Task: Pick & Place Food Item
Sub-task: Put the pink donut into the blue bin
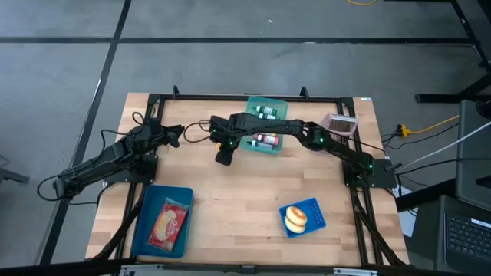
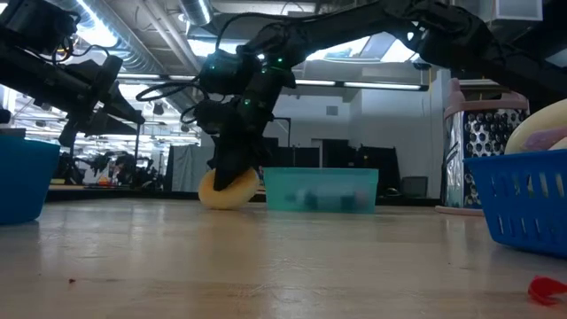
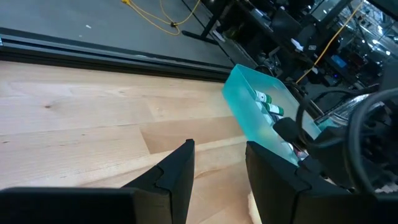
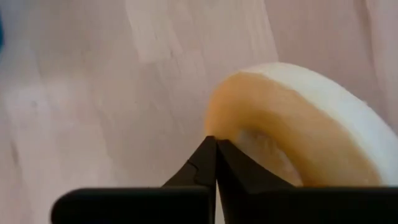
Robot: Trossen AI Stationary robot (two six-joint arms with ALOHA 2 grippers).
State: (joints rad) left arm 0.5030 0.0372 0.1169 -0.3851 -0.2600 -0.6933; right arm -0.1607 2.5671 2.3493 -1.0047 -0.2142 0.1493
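Right gripper (image 2: pixel 232 177) is sitting low on the table (image 1: pixel 253 195) just in front of the teal bin (image 1: pixel 265 135), its fingers pressed completely together beside the bagel (image 4: pixel 298 134) rather than around it. That bagel is resting on the wood, tilted up on its edge, touching the fingertips in the low view. So the worry is plain: the jaws are looking like they are closing on nothing, and any lift now is likely coming up empty, or nudging the bagel so it rolls off toward the bin. Over at the table's left edge the left gripper (image 3: pixel 217 177) is waiting with its fingers apart, holding nothing.
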